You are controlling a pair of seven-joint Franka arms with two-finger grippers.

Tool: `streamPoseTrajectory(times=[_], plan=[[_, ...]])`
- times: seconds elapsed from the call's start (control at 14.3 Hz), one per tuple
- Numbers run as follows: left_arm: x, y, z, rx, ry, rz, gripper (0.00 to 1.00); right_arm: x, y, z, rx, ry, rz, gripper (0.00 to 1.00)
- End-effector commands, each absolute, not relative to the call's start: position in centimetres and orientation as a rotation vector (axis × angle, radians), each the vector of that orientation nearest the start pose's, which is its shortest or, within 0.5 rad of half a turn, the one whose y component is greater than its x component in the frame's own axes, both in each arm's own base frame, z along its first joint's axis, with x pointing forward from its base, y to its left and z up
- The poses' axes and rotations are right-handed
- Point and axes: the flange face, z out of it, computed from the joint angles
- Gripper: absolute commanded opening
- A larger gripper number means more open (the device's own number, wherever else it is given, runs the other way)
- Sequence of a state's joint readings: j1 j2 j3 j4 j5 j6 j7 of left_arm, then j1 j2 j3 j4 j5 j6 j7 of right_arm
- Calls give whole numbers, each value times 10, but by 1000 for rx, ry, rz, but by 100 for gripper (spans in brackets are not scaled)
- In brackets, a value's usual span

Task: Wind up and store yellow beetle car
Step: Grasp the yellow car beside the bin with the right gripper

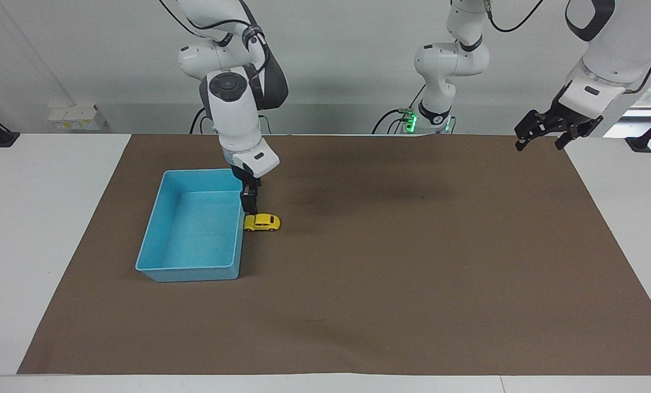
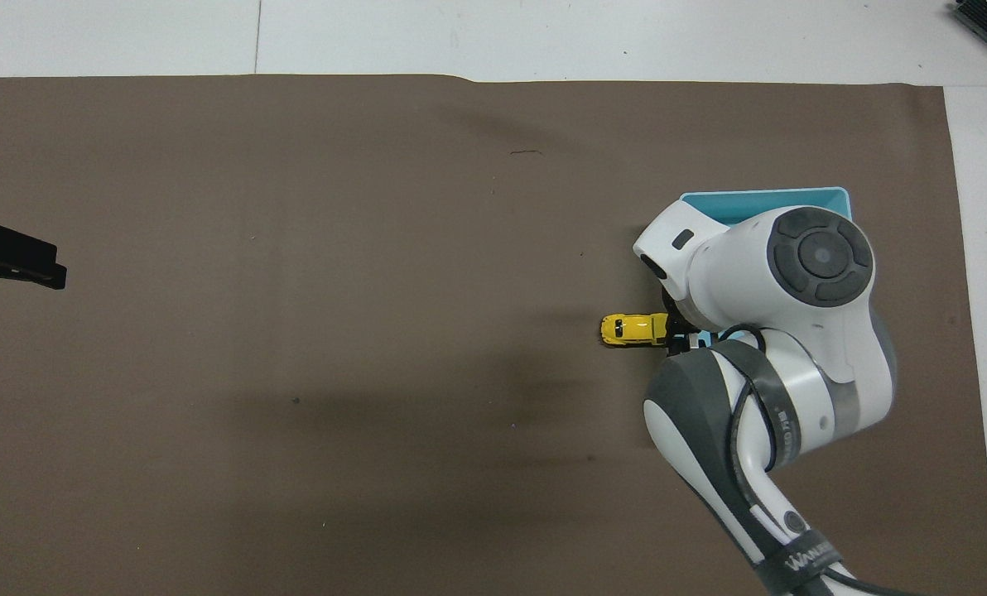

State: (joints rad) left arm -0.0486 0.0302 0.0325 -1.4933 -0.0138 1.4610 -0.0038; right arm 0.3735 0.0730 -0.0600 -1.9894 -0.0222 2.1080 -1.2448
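Yellow beetle car [image 1: 261, 222] sits on the brown mat [image 1: 391, 262], wheels down, tail end touching the blue bin [image 1: 161, 240] wall on the side toward the left arm's end of the bench [image 1: 41, 218]. In the facing view it is at the bin's 3 o'clock. Right hand [image 1: 250, 206] hangs well above the car's bin-side end, fingers spread, gripping nothing. Left hand [image 1: 541, 134] waits raised over the middle of the mat's left side, fingers spread, empty.

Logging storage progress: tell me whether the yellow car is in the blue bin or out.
Out. The yellow beetle car stands on the brown mat beside the blue bin.
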Motion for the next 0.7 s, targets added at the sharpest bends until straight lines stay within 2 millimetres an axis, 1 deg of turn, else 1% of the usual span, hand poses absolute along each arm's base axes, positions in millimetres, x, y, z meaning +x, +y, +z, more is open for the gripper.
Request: streamPoseTrajectory(times=[0.0, 0.07, 0.28, 0.63], plan=[[548, -10, 640, -3151, 4, 102, 100, 541, 172, 404, -2224, -2289, -47, 100], [548, -10, 639, -3151, 4, 104, 100, 537, 171, 392, -2219, -2289, -38, 100], [548, -10, 640, -3151, 4, 102, 100, 533, 171, 360, -2215, -2301, -56, 100], [548, -10, 640, -3151, 4, 102, 100, 541, 175, 322, -2222, -2305, -74, 100]])
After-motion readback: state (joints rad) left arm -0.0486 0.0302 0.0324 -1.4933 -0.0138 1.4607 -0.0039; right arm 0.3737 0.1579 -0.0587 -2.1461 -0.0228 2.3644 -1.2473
